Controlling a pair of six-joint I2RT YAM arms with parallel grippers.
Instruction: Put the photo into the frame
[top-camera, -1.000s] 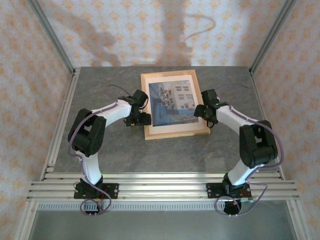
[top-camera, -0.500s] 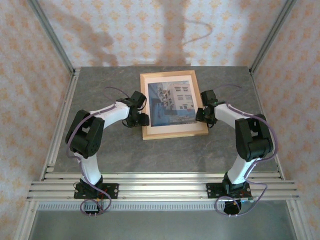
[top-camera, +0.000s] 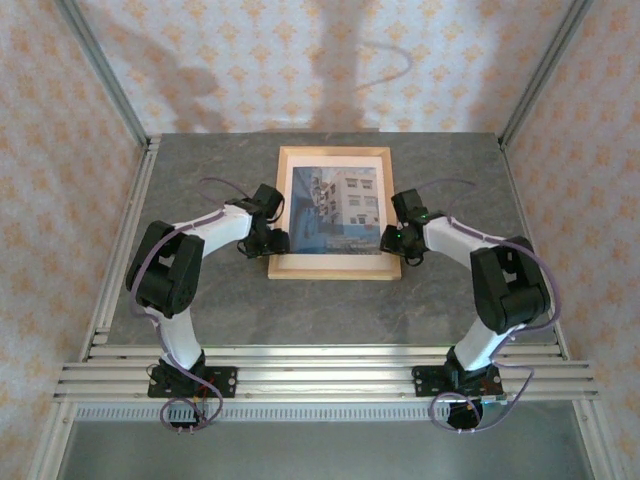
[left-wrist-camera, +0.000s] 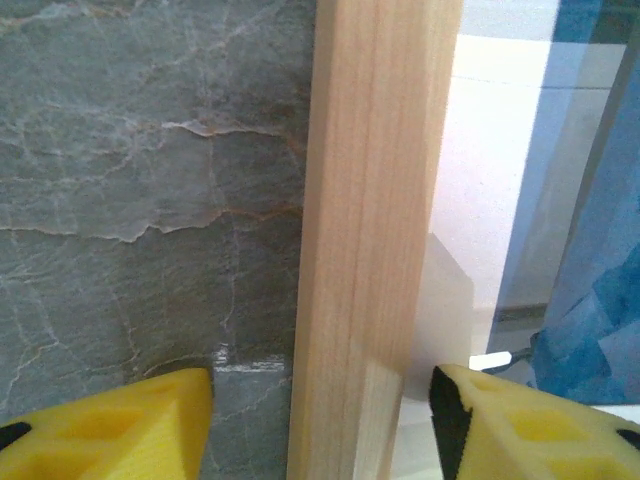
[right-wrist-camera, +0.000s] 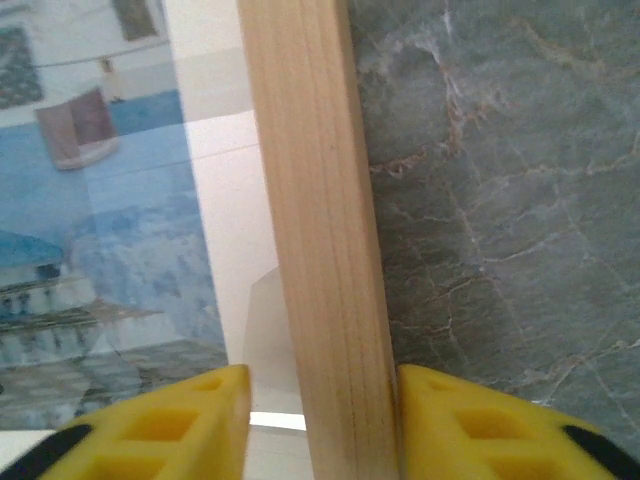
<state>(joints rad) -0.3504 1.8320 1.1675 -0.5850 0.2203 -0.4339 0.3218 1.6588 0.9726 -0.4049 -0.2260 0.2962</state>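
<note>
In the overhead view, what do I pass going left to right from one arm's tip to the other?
The left end effector → frame, left edge → photo → frame, right edge → right end effector.

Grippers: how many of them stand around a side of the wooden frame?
2. The left gripper straddles the frame at its left rail; the right gripper straddles its right rail. Both are open.

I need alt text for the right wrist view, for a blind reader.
A light wooden frame rail runs down the picture between the right hand's two yellow fingers. The photo lies to its left, grey stone table to its right.
</note>
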